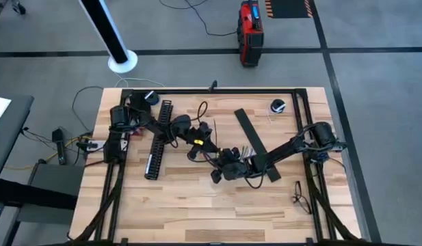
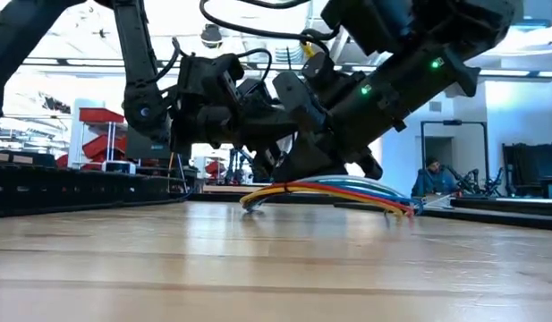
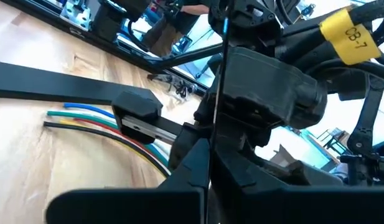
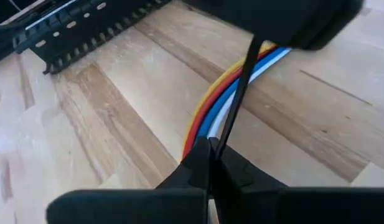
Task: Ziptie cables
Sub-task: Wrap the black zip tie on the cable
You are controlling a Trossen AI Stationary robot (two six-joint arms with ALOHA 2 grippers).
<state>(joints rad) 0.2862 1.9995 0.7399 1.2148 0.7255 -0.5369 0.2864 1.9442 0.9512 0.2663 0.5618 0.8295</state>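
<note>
Progress looks partial: your cables [image 1: 246,152] lie gathered in one bundle near the middle of the high view, just right of centre, flat on the tabletop [image 1: 197,205], and a thin black tie [image 4: 238,93] runs across them in the right wrist view. Whether that tie is already looped and locked you cannot tell from these views, so I judge the cinching, and any trimming, as work not yet finished.

Your right arm reaches in from the right edge of the high view, stretched low and diagonal toward the centre, with the right claw [image 1: 228,164] down at the left end of the bundle. In its wrist view the fingers are pressed together at the lower middle of the frame, pinching the black tie, with the red, yellow, blue and white wires emerging just beyond the fingertips.

Your left arm comes from the upper left of the high view, past the slotted black channel [image 1: 158,140], and its left claw [image 1: 212,140] hangs just up and left of the right claw. In its wrist view its fingers look closed, with a thin dark line, probably the same tie, rising from between them, though I cannot be sure of the grip.

The flat black strip [image 1: 255,142] lies beside the bundle, untouched by either claw
</note>
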